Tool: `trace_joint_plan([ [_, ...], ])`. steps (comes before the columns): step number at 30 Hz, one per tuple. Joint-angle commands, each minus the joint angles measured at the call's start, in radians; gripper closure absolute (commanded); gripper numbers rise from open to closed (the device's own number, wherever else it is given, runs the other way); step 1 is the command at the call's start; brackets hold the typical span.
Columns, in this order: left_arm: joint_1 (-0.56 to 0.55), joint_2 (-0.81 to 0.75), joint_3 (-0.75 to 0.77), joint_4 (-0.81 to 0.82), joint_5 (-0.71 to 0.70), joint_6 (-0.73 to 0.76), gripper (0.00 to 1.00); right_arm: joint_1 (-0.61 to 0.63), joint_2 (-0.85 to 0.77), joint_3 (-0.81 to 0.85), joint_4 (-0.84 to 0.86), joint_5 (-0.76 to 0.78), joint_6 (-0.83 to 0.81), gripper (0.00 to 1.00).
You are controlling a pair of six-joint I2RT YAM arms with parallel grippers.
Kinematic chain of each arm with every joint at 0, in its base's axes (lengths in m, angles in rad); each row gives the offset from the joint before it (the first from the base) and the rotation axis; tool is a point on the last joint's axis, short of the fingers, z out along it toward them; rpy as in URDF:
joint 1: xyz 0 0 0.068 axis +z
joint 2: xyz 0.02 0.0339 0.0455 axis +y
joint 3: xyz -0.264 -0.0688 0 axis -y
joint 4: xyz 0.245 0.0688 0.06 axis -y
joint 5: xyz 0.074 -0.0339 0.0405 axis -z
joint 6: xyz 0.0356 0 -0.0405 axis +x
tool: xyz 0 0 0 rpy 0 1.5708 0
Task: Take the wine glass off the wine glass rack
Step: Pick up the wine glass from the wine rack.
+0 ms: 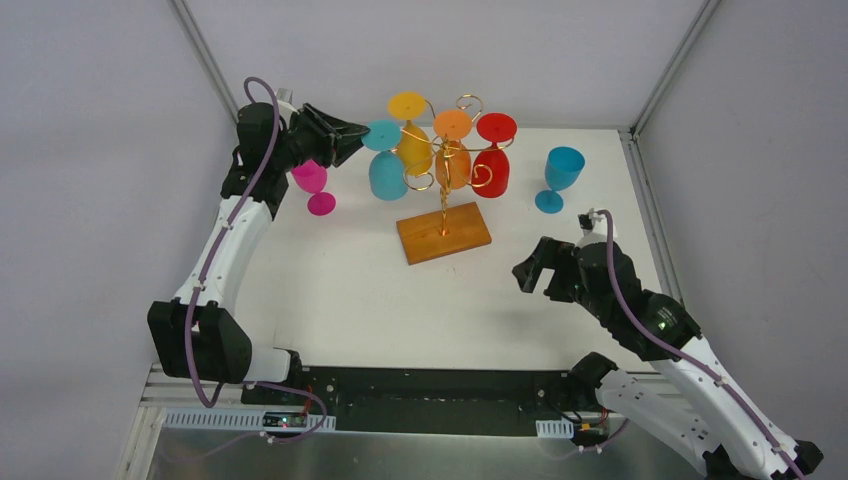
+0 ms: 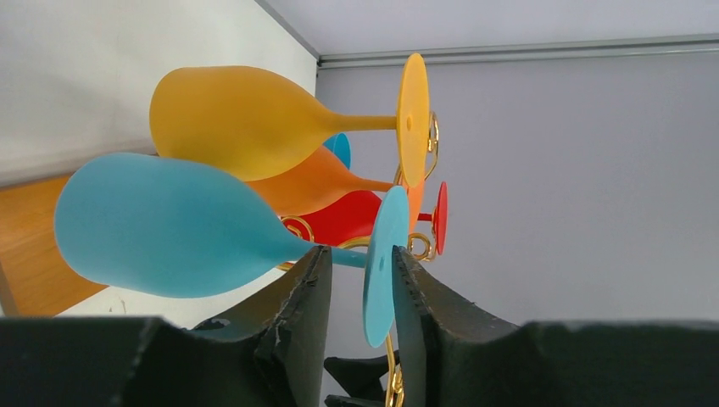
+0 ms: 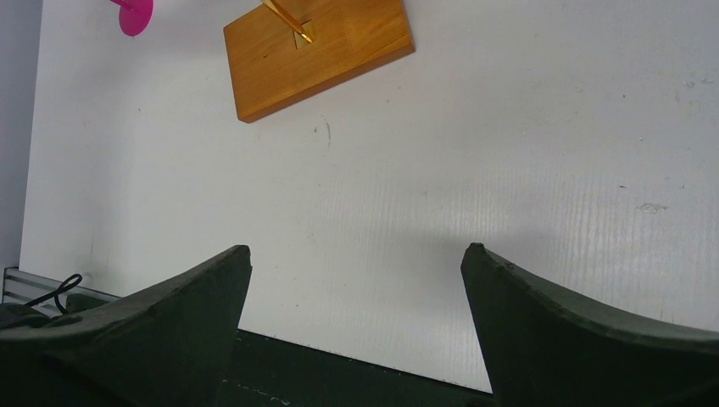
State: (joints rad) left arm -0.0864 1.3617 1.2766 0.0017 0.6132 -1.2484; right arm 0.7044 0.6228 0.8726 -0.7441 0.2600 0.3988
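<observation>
1. Top view: the wine glass rack stands mid-bench on its wooden base. 4 glasses hang bowl-down from its gold arms: blue, yellow, orange and red. The left claw is raised at the rack's left side, right by the foot of the hanging blue wine glass. The right claw hovers over the bench, well apart from the rack. A pink glass and a standing blue glass are upright on the bench, 1 on either side of the rack.

2. Left wrist view: this shows the grip, which the top view hides. The left claw is narrow, and its fingers bracket the blue glass's round foot, which hangs on a gold wire arm. A slit shows between 1 finger and the foot, so I judge the grasp is not yet closed. The step in hand is securing the glass. The next move calls for closing gently, then sliding the foot out along the wire without knocking the yellow glass just beside it.

3. Right wrist view: the right claw's fingers are spread wide and hold nothing. Below them are bare bench, the rack's base and the pink glass's foot. No hanging glass is visible here.
</observation>
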Motion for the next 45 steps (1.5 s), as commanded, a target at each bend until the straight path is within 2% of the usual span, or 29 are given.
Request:
trace_joint_plan([
  [1,-0.009,0.005,0.040,0.069,0.020,-0.015,0.69,-0.003,-0.002,-0.001,0.031,-0.011,-0.012,0.01],
  [8,-0.009,0.007,0.037,0.086,0.035,-0.024,0.79,-0.002,-0.001,-0.004,0.034,-0.014,-0.010,0.01],
  [12,-0.009,0.008,0.037,0.092,0.043,-0.027,0.91,-0.003,-0.001,-0.005,0.032,-0.009,-0.010,0.01],
  [17,-0.009,0.009,0.037,0.103,0.058,-0.030,1.00,-0.003,0.003,-0.011,0.034,-0.014,-0.008,0.01],
  [31,-0.009,-0.009,0.077,0.109,0.062,-0.044,1.00,-0.003,0.007,-0.008,0.038,-0.023,-0.002,0.01],
  [45,-0.047,0.069,0.158,0.110,0.052,-0.043,1.00,-0.003,0.015,-0.009,0.045,-0.024,-0.004,0.01],
])
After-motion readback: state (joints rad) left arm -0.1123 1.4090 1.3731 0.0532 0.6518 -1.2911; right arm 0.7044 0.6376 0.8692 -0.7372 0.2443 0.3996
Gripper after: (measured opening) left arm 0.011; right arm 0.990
